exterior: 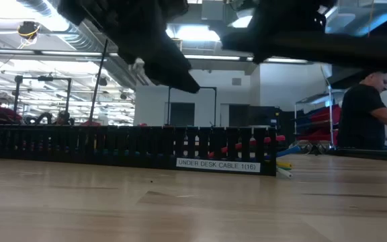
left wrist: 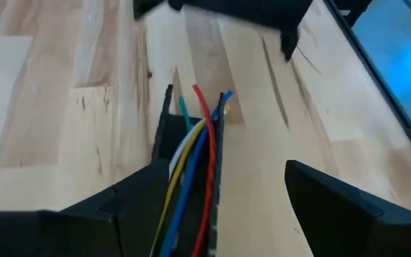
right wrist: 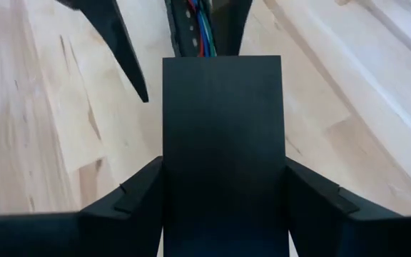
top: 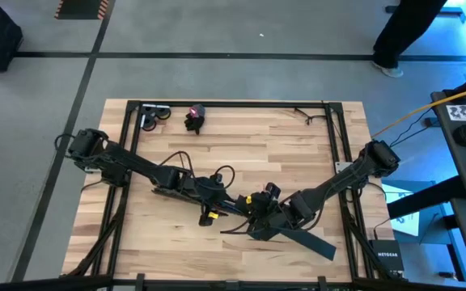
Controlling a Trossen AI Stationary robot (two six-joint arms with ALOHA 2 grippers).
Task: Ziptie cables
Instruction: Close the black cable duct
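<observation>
Left wrist view only: cables (left wrist: 191,168), red, white, blue, yellow, lie lengthwise in the black slotted channel (left wrist: 164,135), ends splaying beyond it. Left gripper (left wrist: 212,207) fingers wide, astride both. Right gripper (right wrist: 223,207) fingers clamp the flat black cover (right wrist: 222,143), pointing at the channel. High view: both meet at 6 o'clock on the bench (top: 241,145).

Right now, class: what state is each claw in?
Left claw: open, straddling the cables in the slotted channel.
Right claw: shut on the flat black cover.

You've got a long black slotted channel (exterior: 126,148) lying across the wooden table (top: 241,145), labelled "UNDER DESK CABLE", with a person (exterior: 365,111) standing far right.
</observation>
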